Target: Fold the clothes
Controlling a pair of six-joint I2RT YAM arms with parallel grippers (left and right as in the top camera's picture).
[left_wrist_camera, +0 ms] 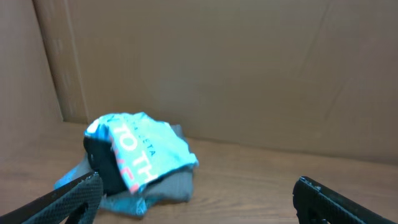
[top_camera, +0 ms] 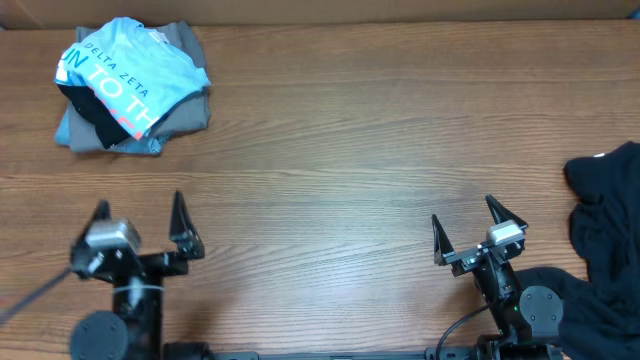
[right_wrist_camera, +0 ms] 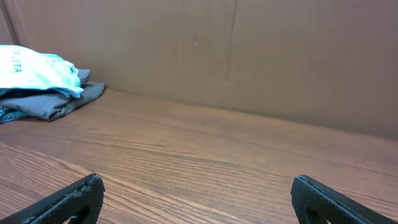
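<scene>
The clothes lie in two places. At the back left, a folded pile is topped by a sky-blue T-shirt with white and coral lettering, over grey and black layers. A crumpled black garment spills over the table's right edge, next to the right arm's base. My left gripper hovers open near the front left, well short of the pile, with nothing between its fingers. My right gripper is open and empty too, just left of the black garment. The right wrist view shows the pile far to the left.
The wooden table stretches bare between the two heaps. A brown cardboard wall closes off the back edge, right behind the pile, and another panel stands at the left side.
</scene>
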